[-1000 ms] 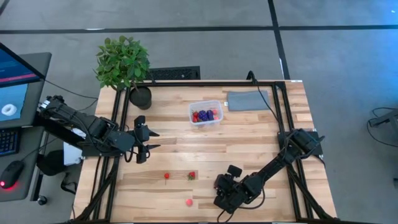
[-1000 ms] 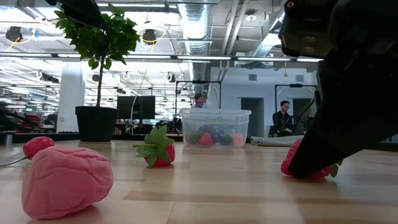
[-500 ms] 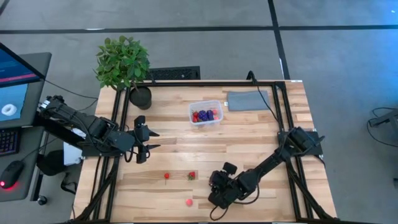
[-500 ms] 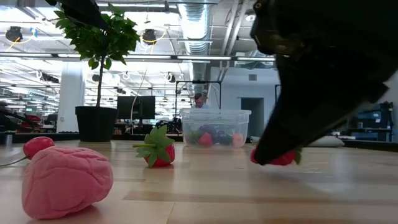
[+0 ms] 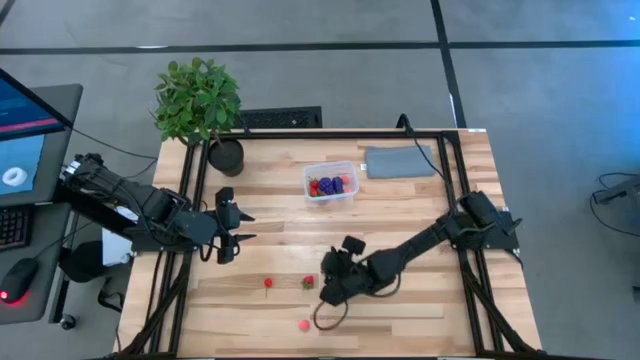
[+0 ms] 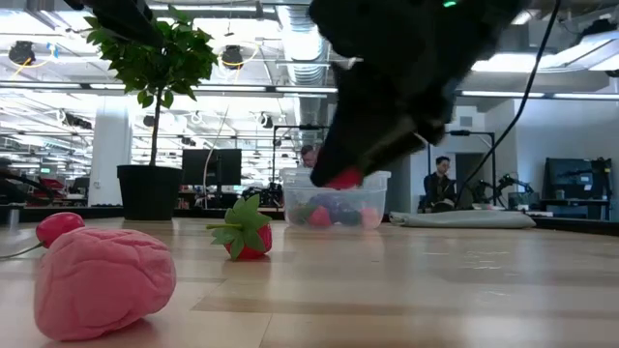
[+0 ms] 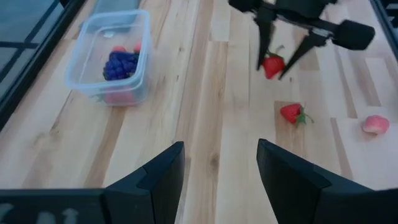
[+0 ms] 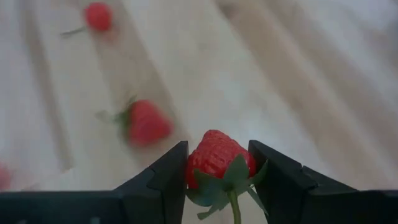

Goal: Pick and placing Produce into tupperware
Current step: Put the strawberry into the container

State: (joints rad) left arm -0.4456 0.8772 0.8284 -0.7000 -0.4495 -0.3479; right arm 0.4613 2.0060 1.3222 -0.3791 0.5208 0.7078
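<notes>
My right gripper (image 5: 327,290) hangs over the near middle of the table, shut on a red strawberry (image 8: 214,157) with a green top. The clear tupperware (image 5: 331,183) stands at the far middle, with dark purple and red pieces inside. On the wood near the front edge lie another strawberry (image 5: 308,283), a small red round piece (image 5: 268,283) and a pink piece (image 5: 303,324). My left gripper (image 5: 240,225) waits above the table's left side, open, with nothing between its fingers. My right gripper pinches the strawberry's two red sides (image 8: 194,160) between its two fingers. The fingers (image 7: 261,43) slant down from the table's right. The green top (image 8: 231,180) faces back toward the wrist. The strawberry (image 6: 340,178) hangs clear of the table.
A potted plant (image 5: 200,105) stands at the far left corner. A flat grey pad (image 5: 400,160) lies at the far right, beside the tupperware. Black frame rails (image 5: 455,180) run along the table's left, right and far sides. People sit in the room beyond.
My right gripper has moved toward the table's left and a little toward the far edge, rising as it went. The strawberry in it, low at the tabletop a second ago, is now lifted clear. The gripper has also rolled somewhat.
</notes>
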